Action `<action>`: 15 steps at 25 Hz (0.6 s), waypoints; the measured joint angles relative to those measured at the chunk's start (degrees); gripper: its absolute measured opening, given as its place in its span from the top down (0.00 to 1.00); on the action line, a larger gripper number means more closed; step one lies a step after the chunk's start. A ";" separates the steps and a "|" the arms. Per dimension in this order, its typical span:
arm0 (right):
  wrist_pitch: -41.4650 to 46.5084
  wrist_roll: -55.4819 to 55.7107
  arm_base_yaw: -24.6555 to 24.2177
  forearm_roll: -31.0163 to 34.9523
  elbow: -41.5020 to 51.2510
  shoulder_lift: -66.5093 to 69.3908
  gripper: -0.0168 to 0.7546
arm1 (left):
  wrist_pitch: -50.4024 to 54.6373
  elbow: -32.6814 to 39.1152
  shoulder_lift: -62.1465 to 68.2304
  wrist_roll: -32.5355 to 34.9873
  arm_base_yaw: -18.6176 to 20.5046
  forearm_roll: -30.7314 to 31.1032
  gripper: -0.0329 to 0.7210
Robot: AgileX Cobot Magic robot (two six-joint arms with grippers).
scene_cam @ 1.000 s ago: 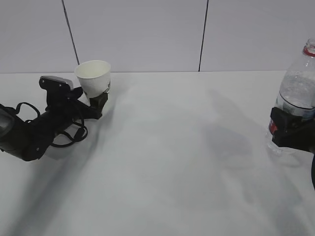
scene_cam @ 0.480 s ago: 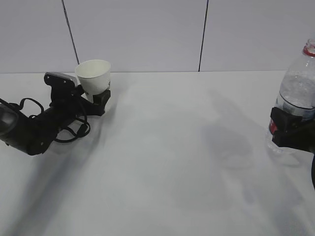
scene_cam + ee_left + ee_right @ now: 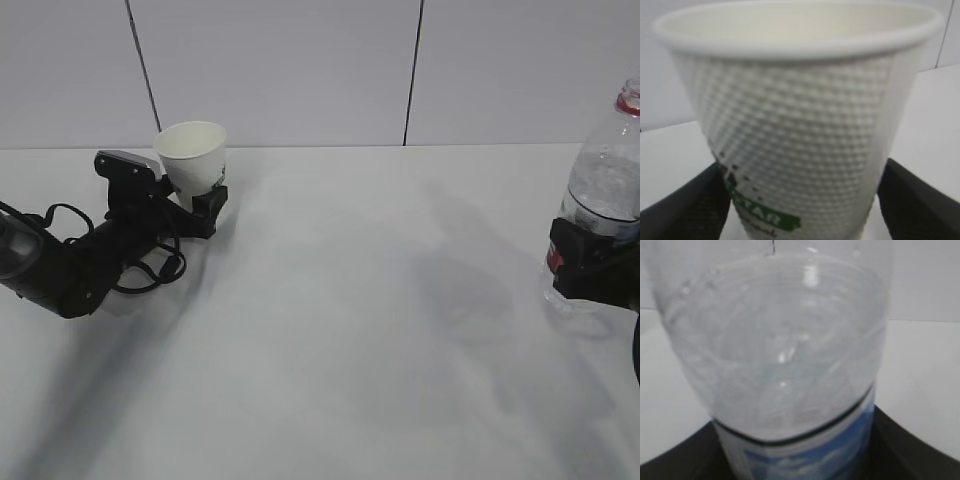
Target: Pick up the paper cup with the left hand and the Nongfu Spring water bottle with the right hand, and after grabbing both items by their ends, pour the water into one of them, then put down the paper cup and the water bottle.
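The left tool [image 3: 200, 203] stands wide around the cup [image 3: 191, 155] base; the right tool [image 3: 585, 262] holds the bottle [image 3: 605, 195] on the counter [image 3: 350, 330].

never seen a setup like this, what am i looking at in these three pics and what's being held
This is a two-armed robot at a white table. The wide picture is from a camera facing the table. The close-ups come from cameras on each wrist, looking past each gripper.

At the left, the black left gripper has its fingers on either side of the small white paper cup with green print; the left wrist picture shows that cup between them. Whether they press it is unclear.

At the right, the black right gripper is closed around the clear plastic water bottle with a red neck ring, which stands upright, seen close in the right wrist picture.
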 joint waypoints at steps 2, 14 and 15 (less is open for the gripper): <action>0.00 0.00 0.00 0.00 0.00 0.00 0.39 | -0.07 0.00 0.00 0.00 0.00 0.00 0.05; 0.00 0.00 0.00 0.00 0.00 0.00 0.39 | -2.74 0.00 0.13 0.00 0.00 0.00 0.14; 0.00 0.00 0.00 0.00 0.00 0.00 0.39 | -2.74 0.00 0.13 0.00 0.00 0.00 0.15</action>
